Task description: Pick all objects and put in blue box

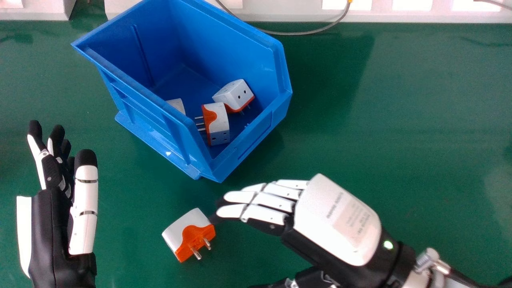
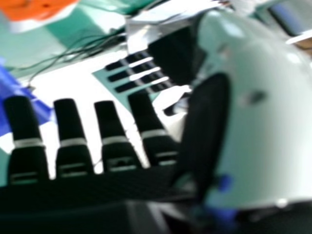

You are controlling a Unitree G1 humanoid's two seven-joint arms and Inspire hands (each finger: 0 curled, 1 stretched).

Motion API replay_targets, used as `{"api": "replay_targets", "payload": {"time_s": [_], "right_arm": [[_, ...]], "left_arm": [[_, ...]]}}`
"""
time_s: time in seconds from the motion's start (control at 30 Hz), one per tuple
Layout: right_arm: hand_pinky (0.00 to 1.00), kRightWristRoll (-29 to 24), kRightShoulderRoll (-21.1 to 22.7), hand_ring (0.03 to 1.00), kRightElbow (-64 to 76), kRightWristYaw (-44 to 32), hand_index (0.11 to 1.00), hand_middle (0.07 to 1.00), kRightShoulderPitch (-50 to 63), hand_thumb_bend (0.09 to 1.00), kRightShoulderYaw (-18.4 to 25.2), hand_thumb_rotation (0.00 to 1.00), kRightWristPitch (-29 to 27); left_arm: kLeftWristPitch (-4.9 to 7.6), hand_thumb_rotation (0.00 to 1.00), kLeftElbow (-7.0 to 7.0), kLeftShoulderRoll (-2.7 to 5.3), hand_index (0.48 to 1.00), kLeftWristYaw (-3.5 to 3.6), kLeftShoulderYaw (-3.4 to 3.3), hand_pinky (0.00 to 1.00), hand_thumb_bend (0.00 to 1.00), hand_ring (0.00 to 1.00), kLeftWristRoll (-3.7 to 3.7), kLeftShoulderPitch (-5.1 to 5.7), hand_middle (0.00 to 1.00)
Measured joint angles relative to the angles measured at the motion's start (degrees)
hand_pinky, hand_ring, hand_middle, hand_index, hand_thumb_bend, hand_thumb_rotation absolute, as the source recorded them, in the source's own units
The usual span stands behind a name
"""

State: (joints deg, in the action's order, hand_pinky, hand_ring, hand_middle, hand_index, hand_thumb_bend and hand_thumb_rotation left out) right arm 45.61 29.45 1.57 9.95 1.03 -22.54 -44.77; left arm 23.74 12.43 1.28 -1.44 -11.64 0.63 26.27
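My right hand [image 1: 336, 220] is open at the lower right in the head view, its fingers pointing left. Just beyond its fingertips an orange-and-white plug adapter [image 1: 190, 234] lies on the table, pins facing the view's bottom; whether they touch is unclear. The blue box [image 1: 240, 160] stands above them with two orange-and-white adapters [image 1: 218, 126] and a partly hidden white piece [image 1: 177, 105] inside. My left hand [image 1: 85, 200] is at the left, open and holding nothing. In the right hand view my right hand [image 2: 109, 122] has extended fingers, with an orange piece [image 2: 39, 9] beyond.
The green table [image 1: 400, 132] extends right of the box. Behind it, a grey cable [image 1: 308, 33] curves in front of a white structure [image 1: 288, 14] along the far edge. The right hand view also has the blue box [image 2: 19, 97] and my left hand [image 2: 141, 70] farther off.
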Motion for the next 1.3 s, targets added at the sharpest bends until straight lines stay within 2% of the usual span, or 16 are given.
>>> {"api": "replay_targets", "payload": {"time_s": [0.2,0.33,0.4,0.53,0.63,0.8,0.93,1.03,1.1,1.3], "right_arm": [[0.63,-0.78,-4.4,0.796,-1.33,-4.73,0.809,0.845,-3.75,0.356,-3.2,0.3,0.23],[0.62,0.46,-7.99,0.789,-3.53,-4.67,0.789,0.837,-6.71,0.414,-5.09,0.27,0.31],[0.63,2.13,-9.38,0.797,-4.35,-4.64,0.796,0.843,-7.91,0.407,-5.78,0.28,0.78],[0.63,4.76,-11.65,0.805,-6.78,-4.56,0.81,0.853,-10.76,0.362,-7.56,0.32,2.36],[0.64,6.45,-13.02,0.813,-8.91,-4.08,0.818,0.861,-12.6,0.364,-8.68,0.3,3.3],[0.64,8.7,-14.88,0.812,-13.04,-2.3,0.813,0.858,-15.06,0.4,-10.48,0.26,4.9],[0.62,9.99,-16.22,0.798,-16.67,-0.26,0.813,0.853,-16.63,0.39,-12.0,0.27,6.81],[0.6,11.54,-16.67,0.79,-19.72,1.91,0.809,0.848,-18.01,0.387,-13.35,0.29,8.07],[0.6,12.8,-16.91,0.784,-21.81,3.62,0.807,0.843,-18.94,0.378,-14.11,0.31,8.9],[0.61,13.53,-17.78,0.781,-27.55,6.14,0.819,0.844,-21.06,0.405,-16.06,0.27,10.87]], "left_arm": [[0.15,0.87,0.0,0.0,1.0,-0.15,-0.11,1.0,0.4,1.0,-0.21,0.08,1.0],[0.23,0.83,0.05,0.06,1.0,-0.05,-0.1,1.0,0.41,1.0,0.3,0.54,1.0],[0.23,0.82,0.1,0.1,0.994,-0.14,-0.14,1.0,0.4,1.0,0.44,0.8,1.0],[0.27,0.8,0.11,0.1,0.995,-0.23,-0.65,1.0,0.35,1.0,0.53,0.83,1.0],[0.25,0.79,0.12,0.1,1.0,-0.19,-0.87,1.0,0.35,1.0,1.19,0.72,1.0],[-0.05,0.8,0.21,-0.03,1.0,-0.19,-1.08,1.0,0.35,1.0,1.14,0.58,1.0],[-0.19,0.8,0.47,-0.1,1.0,-0.12,-1.18,1.0,0.32,1.0,1.14,0.62,1.0],[-0.2,0.82,0.54,-0.14,1.0,-0.17,-1.35,1.0,0.31,1.0,0.92,0.69,1.0],[-0.18,0.83,0.57,-0.17,1.0,-0.2,-1.57,1.0,0.32,1.0,0.39,0.74,1.0],[-0.27,0.82,1.01,-0.17,1.0,-0.12,-1.92,1.0,0.3,1.0,0.44,0.82,1.0]]}}
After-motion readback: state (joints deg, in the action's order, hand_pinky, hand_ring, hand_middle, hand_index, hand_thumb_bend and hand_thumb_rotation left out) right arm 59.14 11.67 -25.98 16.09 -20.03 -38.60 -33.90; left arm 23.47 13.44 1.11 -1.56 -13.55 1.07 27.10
